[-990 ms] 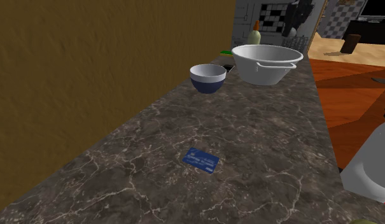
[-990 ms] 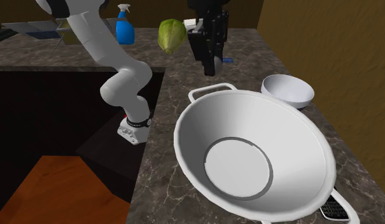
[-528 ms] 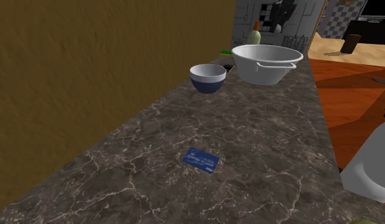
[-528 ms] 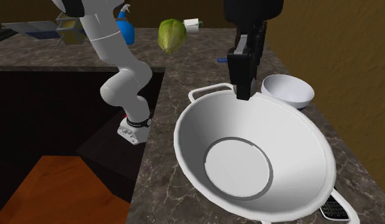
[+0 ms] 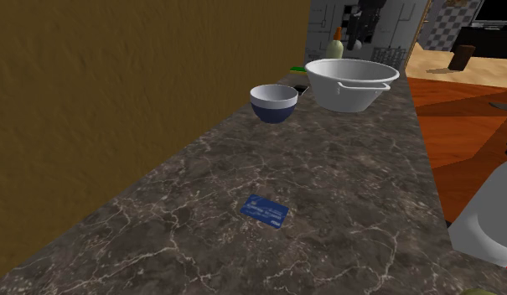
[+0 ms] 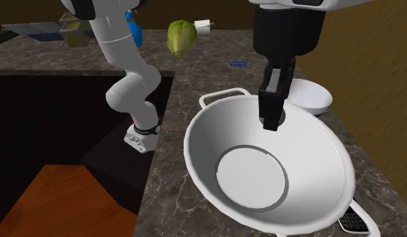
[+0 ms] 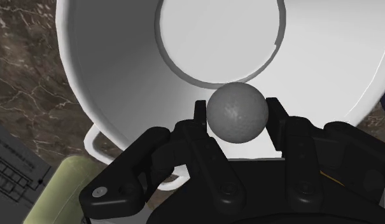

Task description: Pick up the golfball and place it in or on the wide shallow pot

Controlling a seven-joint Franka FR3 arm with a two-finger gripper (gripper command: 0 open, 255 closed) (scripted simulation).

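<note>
Containers on the dark marbled counter number two. The wide shallow pot is white with loop handles, and its sloping wall and flat round floor are bare. In the shoulder view the pot stands toward 1 o'clock, with a small bowl close by at its 8 o'clock. That bowl is blue outside and white inside, with nothing in it that I can make out. In the second exterior view the bowl lies at about 1 o'clock of the pot and is partly hidden by the hand. A blue card lies flat on the counter, well apart at the bowl's 6 o'clock.

The golfball, drawn plain grey, is off the counter and gripped between the two black fingers, which press on opposite sides of it. Beyond it lie the pot's white inside and the edge of the pot's floor.

The white arm rises from its base in the recess at 9 o'clock of the pot and leaves the second exterior view at the top edge. The black hand comes back in at 1 o'clock, pointing steeply down. The gripper hangs above the pot's inner wall, at 12 o'clock of the floor ring, clear of the wall itself.
</note>
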